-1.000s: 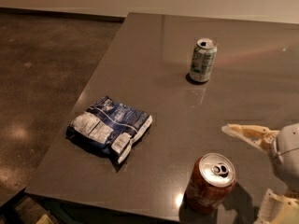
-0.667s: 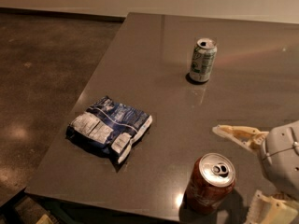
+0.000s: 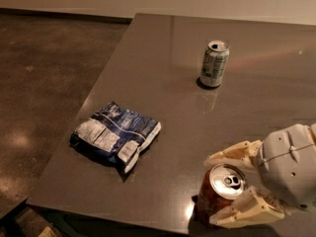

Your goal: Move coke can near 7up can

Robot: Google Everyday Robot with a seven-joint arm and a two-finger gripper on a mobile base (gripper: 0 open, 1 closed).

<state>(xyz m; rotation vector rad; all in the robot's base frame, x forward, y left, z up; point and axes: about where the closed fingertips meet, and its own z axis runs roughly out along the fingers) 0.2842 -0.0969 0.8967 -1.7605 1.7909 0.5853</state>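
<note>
Two cans stand upright on the table, well apart: the coke can near the front edge at the right, and the 7up can farther back and almost in line with it. A blue and white bag lies flat to the left, out of the path between them. The gripper comes in from the lower right with its claw spread, and its fingers sit one behind the coke can and one in front, so the can is between them but does not look clamped. The step in hand seems to be the grasp. To do it well, centre the can between the fingers first, then close evenly on the body below the rim so the can is not tipped or pushed toward the edge. Once it is held, a small lift and a straight carry toward the 7up can should do, setting it down just beside that can without knocking it.
</note>
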